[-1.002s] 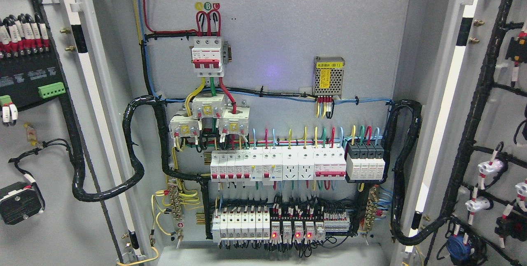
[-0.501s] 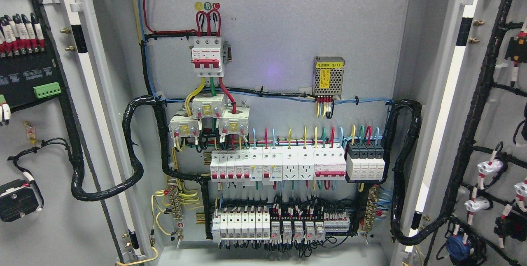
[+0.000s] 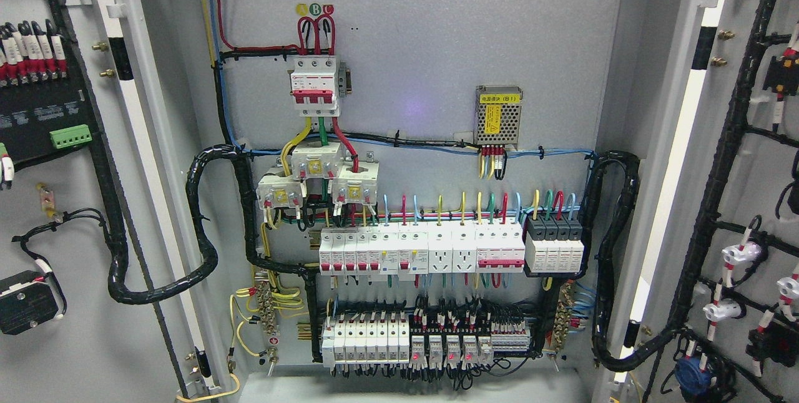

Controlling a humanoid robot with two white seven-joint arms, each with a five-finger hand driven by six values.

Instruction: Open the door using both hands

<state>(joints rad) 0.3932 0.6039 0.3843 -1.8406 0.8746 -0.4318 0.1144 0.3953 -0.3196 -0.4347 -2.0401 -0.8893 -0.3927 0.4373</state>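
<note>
A: What do you see of the doors?

B: You have both standing wide open. The left door (image 3: 68,216) swings out at the left edge, its inner face turned toward you, with a black terminal block (image 3: 37,116) and a green connector (image 3: 70,136) mounted on it. The right door (image 3: 749,203) swings out at the right edge and carries a black harness (image 3: 718,160) with white fittings along it.

A: And the robot's hands?

B: You see neither one. No arm or finger enters the view, so you cannot tell whether either hand is spread, curled or holding anything.

A: What lies between the doors?

B: You look straight into the cabinet (image 3: 412,53). High on its far panel sits a red-and-white breaker (image 3: 315,86), with red loops rising from it to three round labels. To its right is a small power supply (image 3: 498,115) with a yellow label. Below, a row of white breakers (image 3: 421,252) runs across the middle, with a black-topped module (image 3: 554,244) just beside it on the right.

A: Anything lower down?

B: A second row of breakers and relays (image 3: 424,340) sits near the cabinet floor, a few small red lights glowing on it. Thick black cable looms (image 3: 206,222) curve from each door hinge side into the cabinet.
</note>
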